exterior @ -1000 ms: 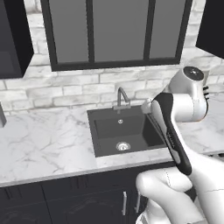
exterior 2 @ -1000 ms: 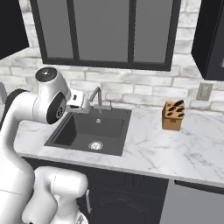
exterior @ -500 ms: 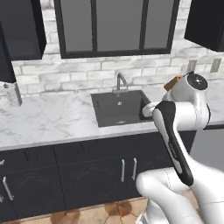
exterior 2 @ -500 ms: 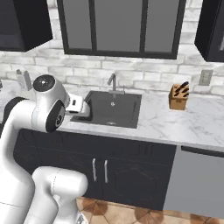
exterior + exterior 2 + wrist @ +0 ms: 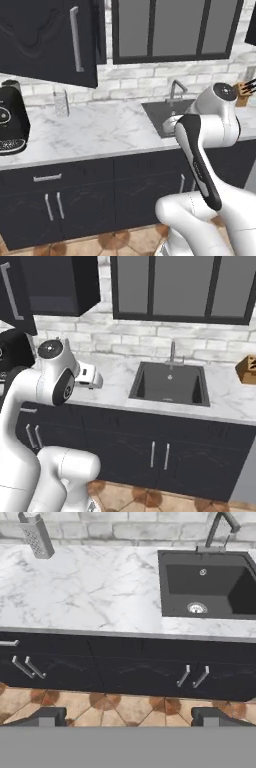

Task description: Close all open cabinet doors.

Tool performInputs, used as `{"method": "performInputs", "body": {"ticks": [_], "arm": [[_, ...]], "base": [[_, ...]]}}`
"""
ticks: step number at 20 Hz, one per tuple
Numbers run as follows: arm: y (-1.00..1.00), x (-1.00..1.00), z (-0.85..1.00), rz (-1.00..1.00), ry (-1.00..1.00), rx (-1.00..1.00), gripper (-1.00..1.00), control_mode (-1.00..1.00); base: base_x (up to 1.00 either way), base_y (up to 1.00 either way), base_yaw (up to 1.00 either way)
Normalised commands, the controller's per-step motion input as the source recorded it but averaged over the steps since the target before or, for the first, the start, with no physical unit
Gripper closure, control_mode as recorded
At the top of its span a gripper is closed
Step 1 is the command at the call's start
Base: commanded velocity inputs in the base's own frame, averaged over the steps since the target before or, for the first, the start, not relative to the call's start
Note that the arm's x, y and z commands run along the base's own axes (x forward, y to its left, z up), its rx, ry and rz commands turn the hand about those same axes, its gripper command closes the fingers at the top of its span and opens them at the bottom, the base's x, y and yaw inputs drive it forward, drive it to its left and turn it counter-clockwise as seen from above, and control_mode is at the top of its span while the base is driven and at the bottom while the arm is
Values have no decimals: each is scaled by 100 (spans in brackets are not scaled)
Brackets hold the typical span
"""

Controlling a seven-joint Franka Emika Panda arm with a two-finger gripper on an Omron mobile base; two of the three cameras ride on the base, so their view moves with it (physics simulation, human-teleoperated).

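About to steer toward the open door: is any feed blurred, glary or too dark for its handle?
Left base view: soft but even light, silver bar handle clear on the open matte black cabinet door. Right base view: the door is cropped at the edge, interior shadowed. Hand view: sharp, no glare on the white marble counter; gripper fingertips dark.

This is a home kitchen, rendered rather than filmed. A white marble counter [image 5: 100, 132] runs along a wall of pale brick [image 5: 145, 80], with a black sink [image 5: 170, 383] and a curved metal tap [image 5: 173, 351] set into it. Below the counter are matte black base cabinets [image 5: 125, 667] with silver bar handles, standing on a terracotta tile floor [image 5: 100, 709]. Black wall-cabinet doors [image 5: 45, 40] hang above, beside a dark-framed window [image 5: 175, 30]. A knife block [image 5: 247, 369], a metal grater [image 5: 36, 534] and a black coffee machine [image 5: 11, 122] stand on the counter.
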Motion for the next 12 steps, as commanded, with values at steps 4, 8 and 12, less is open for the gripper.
{"method": "performInputs", "body": {"ticks": [4, 8, 12], "arm": [[0, 0, 0, 0, 0, 0, -100, 100], [0, 0, 0, 0, 0, 0, -100, 100], [0, 0, 0, 0, 0, 0, -100, 100]], "base": [[0, 93, -7], [0, 98, -8], [7, 95, -11]]}}
